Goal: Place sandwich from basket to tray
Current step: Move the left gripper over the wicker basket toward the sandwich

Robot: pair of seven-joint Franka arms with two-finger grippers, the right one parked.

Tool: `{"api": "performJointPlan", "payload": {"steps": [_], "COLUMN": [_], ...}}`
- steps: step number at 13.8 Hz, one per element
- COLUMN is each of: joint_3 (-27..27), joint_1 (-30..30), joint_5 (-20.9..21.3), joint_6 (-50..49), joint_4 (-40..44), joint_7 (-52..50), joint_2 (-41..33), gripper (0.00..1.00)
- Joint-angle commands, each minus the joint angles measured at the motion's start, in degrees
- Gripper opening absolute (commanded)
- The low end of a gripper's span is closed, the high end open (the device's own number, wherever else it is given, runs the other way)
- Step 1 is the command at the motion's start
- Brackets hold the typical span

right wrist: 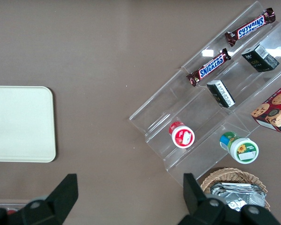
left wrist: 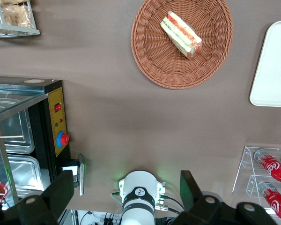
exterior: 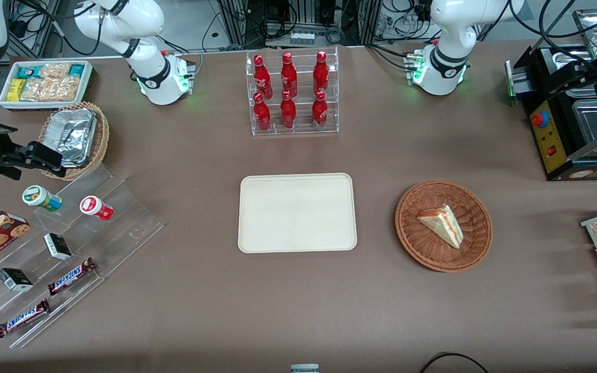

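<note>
Sandwich point(exterior: 442, 225) is seen lying in the basket point(exterior: 472, 201), cut edge with red and green filling visible in the wrist view point(left wrist: 181, 34). Basket point(left wrist: 152, 61) is set on the brown table point(exterior: 298, 311), well apart from the tray point(exterior: 257, 191), toward the working arm's end. Tray point(left wrist: 274, 70) is bare, nothing on it. Gripper point(left wrist: 124, 197) is held high above the table, near the arm's base and the black machine point(exterior: 552, 129), well apart from the basket; fingers point(left wrist: 61, 192) are spread wide, nothing held. Bottle rack point(exterior: 295, 93) is placed farther from the camera than the tray.
</note>
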Motion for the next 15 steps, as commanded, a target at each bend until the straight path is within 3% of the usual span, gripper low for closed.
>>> {"api": "performJointPlan", "payload": {"steps": [1, 5, 7, 10, 13, 15], "joint_3": [1.81, 1.73, 1.73, 1.55, 1.46, 1.46], "joint_1": [-2.34, -2.35, -2.35, -2.52, -5.50, -7.35], "joint_5": [-0.62, -0.18, -0.71, -1.06, -1.06, -0.98], "joint_6": [1.15, 3.96, 5.02, 17.45, 33.10, 39.54], "joint_4": [-0.39, -1.09, -0.83, -7.65, -17.68, -20.16], "joint_7": [0.95, -0.26, -7.42, -16.75, -32.91, -40.93], "joint_2": [0.07, 3.66, 8.92, 11.23, 11.58, 13.42], "gripper": [1.00, 1.00, 1.00, 1.00, 1.00, 1.00]}}
